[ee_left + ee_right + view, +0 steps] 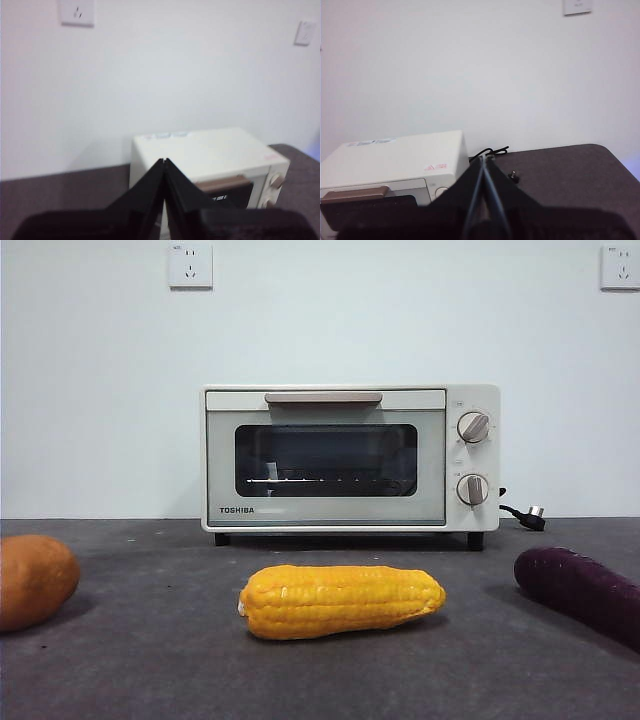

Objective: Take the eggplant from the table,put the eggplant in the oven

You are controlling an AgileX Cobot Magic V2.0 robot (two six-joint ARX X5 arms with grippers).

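eggplant seen lying on table at right, uncovered | corn laid centre before shut oven, potato at left | left claw pressed together, empty | right claw pressed together, empty

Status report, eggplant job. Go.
Left gripper and right gripper shut, high, empty. Eggplant on table, untouched. Oven door closed; corn lies before it.

Matt desk, glossy glass

The desk looks matt grey and speckled; the oven has a smooth cream shell and glossy dark glass; the eggplant looks dull purple.
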